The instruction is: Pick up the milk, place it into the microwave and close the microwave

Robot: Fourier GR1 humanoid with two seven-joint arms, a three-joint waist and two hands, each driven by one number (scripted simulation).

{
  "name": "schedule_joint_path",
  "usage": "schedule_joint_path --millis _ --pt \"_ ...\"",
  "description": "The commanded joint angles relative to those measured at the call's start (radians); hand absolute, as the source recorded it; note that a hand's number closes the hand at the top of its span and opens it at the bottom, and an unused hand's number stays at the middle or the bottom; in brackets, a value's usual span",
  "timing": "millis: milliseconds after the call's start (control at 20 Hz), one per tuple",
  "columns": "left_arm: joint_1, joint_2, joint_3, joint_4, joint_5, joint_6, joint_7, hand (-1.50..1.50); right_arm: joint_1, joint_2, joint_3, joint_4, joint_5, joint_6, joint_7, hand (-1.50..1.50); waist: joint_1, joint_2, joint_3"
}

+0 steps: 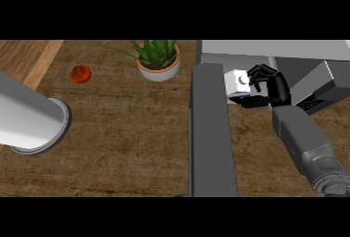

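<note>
The milk [239, 82] is a white carton with a blue band near its base, held just right of the open microwave door [210, 129]. My right hand [268, 88] is curled round the carton from the right, fingers over its top and thumb below. The microwave [287, 58] stands at the upper right, its grey body and opening behind the carton. The door swings out toward me as a long dark grey slab down the middle of the view. My left hand does not show.
A potted green plant [159, 60] stands left of the microwave. A red tomato [80, 74] lies at the upper left on the brown counter [123, 139]. A large grey cylinder [27, 118] fills the left edge.
</note>
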Motion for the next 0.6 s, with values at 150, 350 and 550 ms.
schedule_joint_path --millis 150,350,550 --pt "-0.059 0.019 -0.006 0.028 -0.003 -0.002 -0.006 -1.5 -0.055 -0.045 0.033 0.02 0.061 -0.195 0.06 1.5 0.037 0.02 0.001" --pt "-0.068 0.042 -0.013 0.049 0.021 -0.002 0.011 -1.5 -0.089 -0.068 0.019 0.027 0.055 -0.241 0.095 1.5 0.059 0.031 0.003" --pt "-0.107 0.064 0.0 0.07 0.003 0.003 0.006 -1.5 -0.103 -0.124 0.01 0.039 0.052 -0.216 0.118 1.5 0.059 0.039 0.004"
